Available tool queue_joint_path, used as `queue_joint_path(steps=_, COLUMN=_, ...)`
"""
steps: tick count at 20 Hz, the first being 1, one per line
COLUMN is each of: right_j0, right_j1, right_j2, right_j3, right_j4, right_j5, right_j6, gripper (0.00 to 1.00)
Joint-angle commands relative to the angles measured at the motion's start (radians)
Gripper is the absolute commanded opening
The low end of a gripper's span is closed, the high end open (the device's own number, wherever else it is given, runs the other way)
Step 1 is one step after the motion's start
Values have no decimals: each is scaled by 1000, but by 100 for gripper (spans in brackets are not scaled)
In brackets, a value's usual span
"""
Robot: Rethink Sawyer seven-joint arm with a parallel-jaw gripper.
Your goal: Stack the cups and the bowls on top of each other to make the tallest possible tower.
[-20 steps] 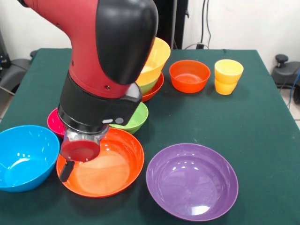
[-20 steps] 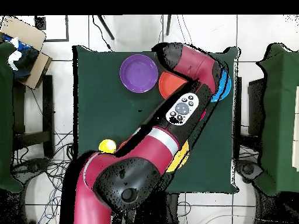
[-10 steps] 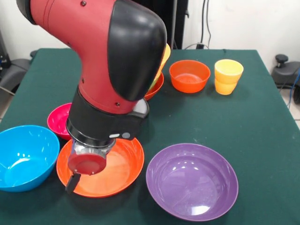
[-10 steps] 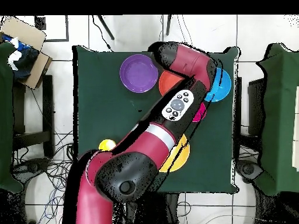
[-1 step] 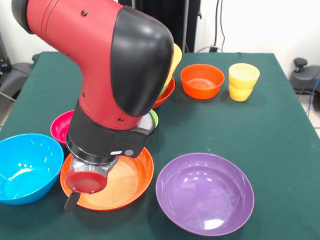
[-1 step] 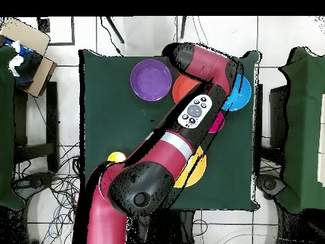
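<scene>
My gripper (image 5: 74,197) hangs low over the near-left rim of a wide orange bowl (image 5: 120,182), and the wrist hides how its jaws stand. To its left are a blue bowl (image 5: 25,167) and a magenta bowl (image 5: 61,127). A lime green bowl (image 5: 154,118) peeks out behind the arm. The purple bowl (image 5: 205,192) sits at the near right. The tower (image 5: 170,85) of nested bowls is mostly hidden behind the arm. Two stacked yellow cups (image 5: 243,81) stand beside a small red-orange bowl (image 5: 202,80). In the overhead view the arm covers the gripper.
The arm (image 6: 190,121) crosses the table (image 6: 108,108) diagonally in the overhead view, above the orange bowl (image 6: 183,89), near the purple bowl (image 6: 151,79) and blue bowl (image 6: 242,96). Cardboard boxes (image 6: 28,44) sit off the table.
The gripper has moved down and toward the near-left rim of the wide orange bowl. The arm now hides most of the lime green bowl. The bowls have not shifted.
</scene>
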Motion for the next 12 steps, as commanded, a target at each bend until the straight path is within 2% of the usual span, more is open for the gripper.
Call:
queue_joint_path(steps=1, right_j0=-42, right_j1=38, right_j2=7, right_j3=-120, right_j4=37, right_j5=162, right_j6=263, gripper=100)
queue_joint_path(steps=7, right_j0=-51, right_j1=52, right_j2=-19, right_j3=-139, right_j4=51, right_j5=171, right_j6=268, gripper=100)
queue_joint_path(steps=12, right_j0=-34, right_j1=46, right_j2=4, right_j3=-103, right_j4=42, right_j5=143, right_j6=251, gripper=100)
